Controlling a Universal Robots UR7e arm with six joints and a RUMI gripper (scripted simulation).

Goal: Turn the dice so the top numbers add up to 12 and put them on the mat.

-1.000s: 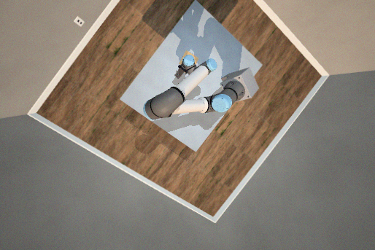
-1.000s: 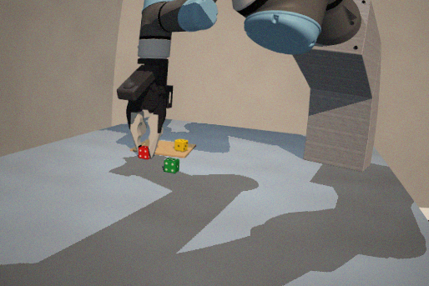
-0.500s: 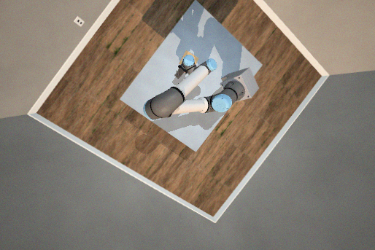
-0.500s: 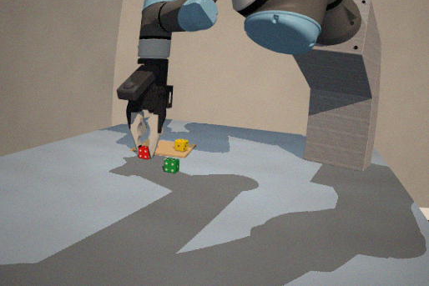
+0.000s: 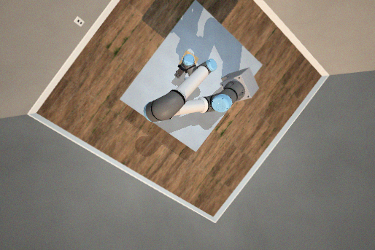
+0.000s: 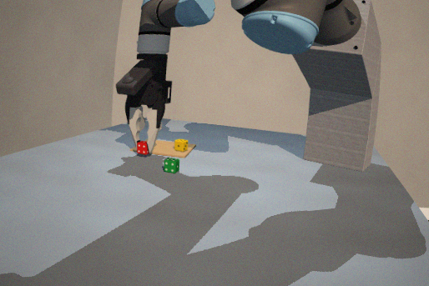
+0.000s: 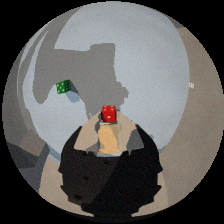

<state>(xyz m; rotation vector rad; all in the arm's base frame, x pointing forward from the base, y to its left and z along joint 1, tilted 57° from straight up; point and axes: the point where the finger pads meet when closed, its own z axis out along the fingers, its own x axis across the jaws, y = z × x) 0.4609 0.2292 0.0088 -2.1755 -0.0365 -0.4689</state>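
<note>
1. Gripping the small red cube die with white pips (image 6: 142, 148), the black two-jaw gripper (image 6: 143, 141) hangs straight down with its pale fingers (image 6: 134, 127) closed on the die's two sides, right at the near-left corner of the thin tan rectangular mat (image 6: 167, 148).
2. From the exterior view the red die looks tilted on one edge – not flat – and I cannot tell whether it touches the mat or overhangs its corner.
3. A yellow cube die (image 6: 181, 144) sits flat on the mat's far side; a green cube die (image 6: 171, 165) sits on the pale blue table top (image 6: 63, 198) just in front of the mat, off it.
4. The step in hand, as I judge it, is turning the red die to a chosen face and setting it down on the mat.
5. To do it well: keep the squeeze steady and centred so the die does not pivot between the pads, and finish the roll to a full quarter turn.
6. Lower until one face lies flush on the mat, well inside its edge – and apart from the yellow die.
7. Pip counts are too small to read here, so check the top face from the wrist view before letting go.
</note>
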